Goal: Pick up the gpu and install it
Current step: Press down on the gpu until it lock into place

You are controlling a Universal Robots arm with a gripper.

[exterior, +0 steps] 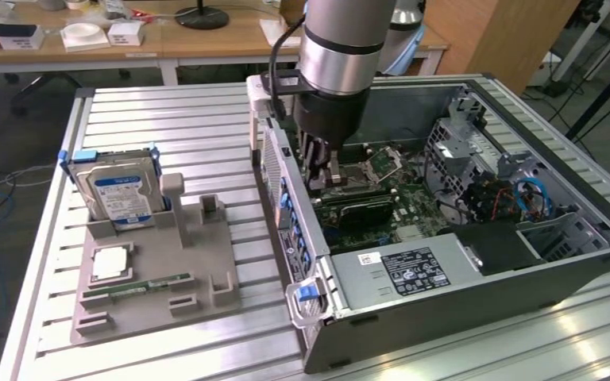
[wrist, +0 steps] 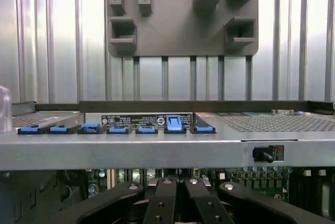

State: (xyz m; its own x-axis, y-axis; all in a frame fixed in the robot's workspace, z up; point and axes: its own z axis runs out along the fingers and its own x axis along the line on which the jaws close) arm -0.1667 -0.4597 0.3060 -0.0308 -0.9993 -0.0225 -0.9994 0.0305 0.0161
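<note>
One claw [exterior: 326,184] [wrist: 183,185] reaches down inside the open computer case [exterior: 559,278], its fingers closed together. Nothing is pinched between them. The gpu [exterior: 354,211], seen as a dark block edged in green, sits on the motherboard [exterior: 411,198] just below the fingertips. On the exterior view's left, a grey holder [exterior: 167,262] on the ribbed desk [exterior: 178,119] carries an upright hard drive [exterior: 120,194] and a narrow memory stick [exterior: 140,286]. The case's perforated side wall [exterior: 283,198] stands between holder and claw. Right of the gpu lie the power supply [exterior: 411,270] and blue cables [exterior: 533,194].
</note>
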